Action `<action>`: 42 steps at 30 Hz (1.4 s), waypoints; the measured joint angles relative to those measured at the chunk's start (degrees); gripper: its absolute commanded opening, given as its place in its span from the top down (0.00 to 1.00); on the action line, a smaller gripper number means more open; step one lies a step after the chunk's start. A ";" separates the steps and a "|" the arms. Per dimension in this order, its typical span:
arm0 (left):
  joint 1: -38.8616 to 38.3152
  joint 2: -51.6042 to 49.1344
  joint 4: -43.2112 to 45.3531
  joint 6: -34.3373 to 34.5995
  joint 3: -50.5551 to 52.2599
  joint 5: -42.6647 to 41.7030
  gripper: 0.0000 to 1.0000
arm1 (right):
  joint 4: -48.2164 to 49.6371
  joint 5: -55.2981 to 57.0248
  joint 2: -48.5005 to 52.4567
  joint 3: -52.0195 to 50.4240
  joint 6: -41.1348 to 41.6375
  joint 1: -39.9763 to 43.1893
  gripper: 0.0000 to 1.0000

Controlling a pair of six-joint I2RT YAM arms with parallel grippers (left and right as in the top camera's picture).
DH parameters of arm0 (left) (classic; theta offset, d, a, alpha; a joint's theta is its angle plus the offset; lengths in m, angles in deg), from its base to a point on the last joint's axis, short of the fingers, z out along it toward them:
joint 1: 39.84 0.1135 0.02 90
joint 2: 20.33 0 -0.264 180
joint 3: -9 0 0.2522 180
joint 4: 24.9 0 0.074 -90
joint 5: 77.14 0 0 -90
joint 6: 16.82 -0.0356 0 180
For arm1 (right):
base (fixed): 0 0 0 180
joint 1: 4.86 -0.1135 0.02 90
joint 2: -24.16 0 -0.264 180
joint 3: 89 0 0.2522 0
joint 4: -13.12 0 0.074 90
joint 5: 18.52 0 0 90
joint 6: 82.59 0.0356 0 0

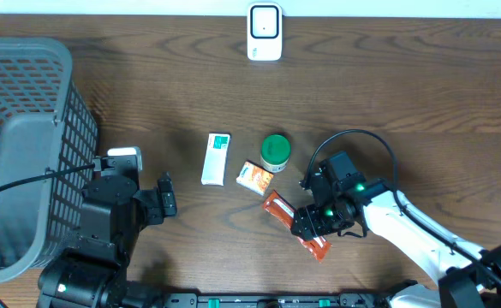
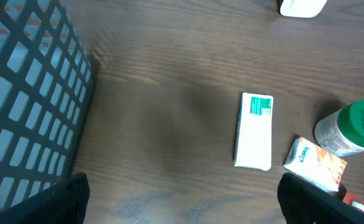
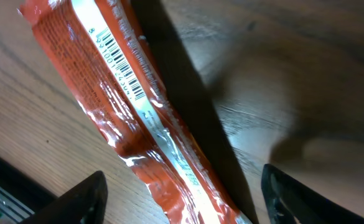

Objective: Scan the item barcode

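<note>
An orange-red snack wrapper [image 3: 122, 99] lies on the wooden table with its barcode [image 3: 116, 59] facing up. My right gripper [image 3: 182, 199] hovers over its middle, open, one finger on each side and neither touching it. In the overhead view the wrapper [image 1: 277, 208] runs diagonally under the right gripper [image 1: 312, 229]. The white scanner [image 1: 265, 32] stands at the far edge of the table. My left gripper [image 1: 168, 195] is open and holds nothing, over bare wood [image 2: 182, 199] beside the basket.
A white and green box [image 1: 217, 158], a green-lidded jar [image 1: 275, 151] and a small orange pack [image 1: 255, 178] sit mid-table. A grey mesh basket [image 1: 27, 145] fills the left side. The right arm's black cable [image 1: 353, 137] loops above the table.
</note>
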 measured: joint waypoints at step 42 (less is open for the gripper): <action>0.00 0.00 0.00 0.00 0.00 0.00 0.04 | 2.91 -4.83 8.52 2.38 9.94 -6.95 0.71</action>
